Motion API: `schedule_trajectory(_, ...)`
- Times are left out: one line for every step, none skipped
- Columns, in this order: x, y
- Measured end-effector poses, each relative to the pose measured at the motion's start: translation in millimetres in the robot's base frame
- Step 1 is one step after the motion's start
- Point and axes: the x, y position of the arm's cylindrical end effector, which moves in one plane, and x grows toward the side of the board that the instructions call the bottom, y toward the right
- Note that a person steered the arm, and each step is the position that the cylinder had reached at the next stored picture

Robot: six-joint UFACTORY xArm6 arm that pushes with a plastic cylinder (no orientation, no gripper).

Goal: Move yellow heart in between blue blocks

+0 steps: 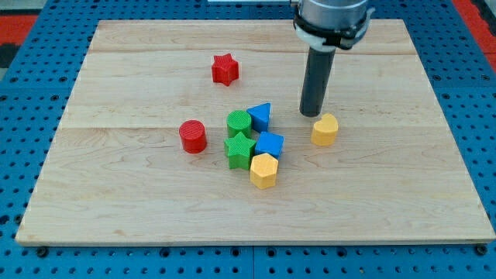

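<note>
My tip (pixel 311 114) sits just above-left of yellow heart (pixel 325 129), no fingers fitted, nothing held; approach step, next push must drive it leftward between blue triangle (pixel 260 116) and blue cube (pixel 270 143).

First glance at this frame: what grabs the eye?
The dark rod dropping from the view's top, my tip just above-left of the yellow heart, which sits apart on the right. Next, the centre cluster: blue triangle, blue block, two green blocks and a yellow hexagon packed tightly together.
</note>
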Motion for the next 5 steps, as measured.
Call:
schedule_trajectory(7,74)
schedule_trajectory(47,86)
schedule_trajectory(55,12)
schedule_trajectory(70,-50)
schedule_trajectory(45,-28)
